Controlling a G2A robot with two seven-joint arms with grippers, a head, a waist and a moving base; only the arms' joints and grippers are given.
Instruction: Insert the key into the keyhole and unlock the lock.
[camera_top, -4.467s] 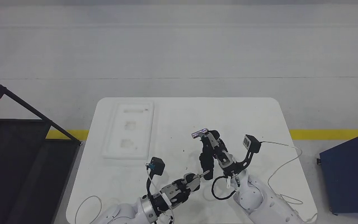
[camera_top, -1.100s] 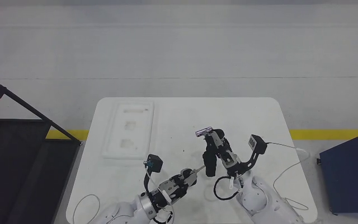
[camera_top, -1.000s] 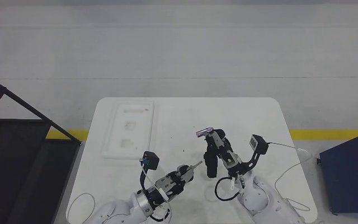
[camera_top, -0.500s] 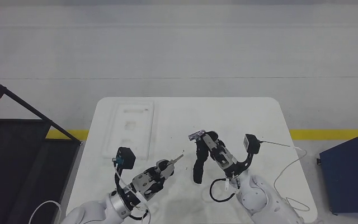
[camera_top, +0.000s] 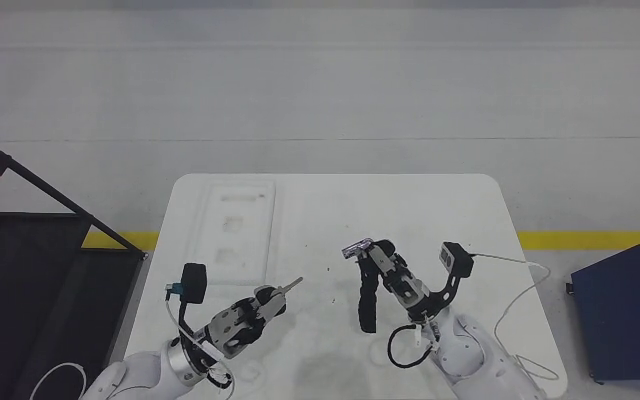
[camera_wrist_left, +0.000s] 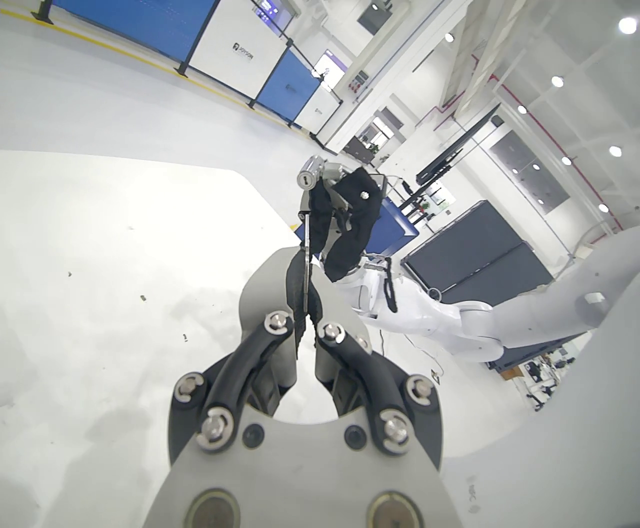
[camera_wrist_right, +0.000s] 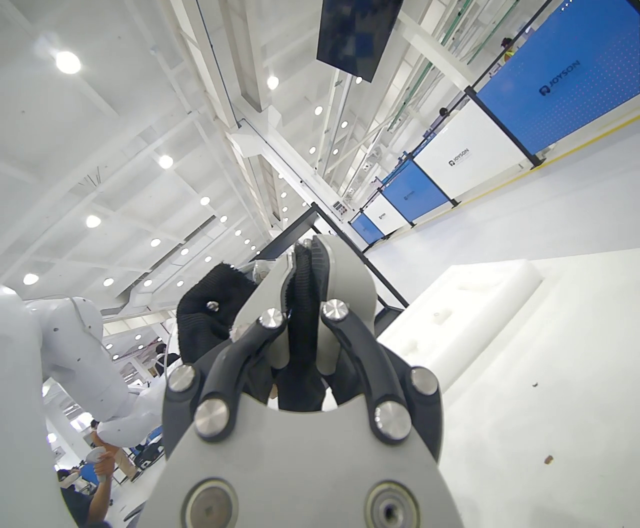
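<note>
Apart: thin metal key (camera_top: 290, 287), cylindrical lock (camera_top: 357, 247)

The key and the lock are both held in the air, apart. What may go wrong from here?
1. The keyhole is small and the key stands apart from it, so the tip may miss.
2. The black cover hangs beside the keyhole; the key may catch it.

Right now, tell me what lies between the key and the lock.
Bare white table with a dark speck, in the top view; the key in the left gripper and the lock in the right gripper are apart.
</note>
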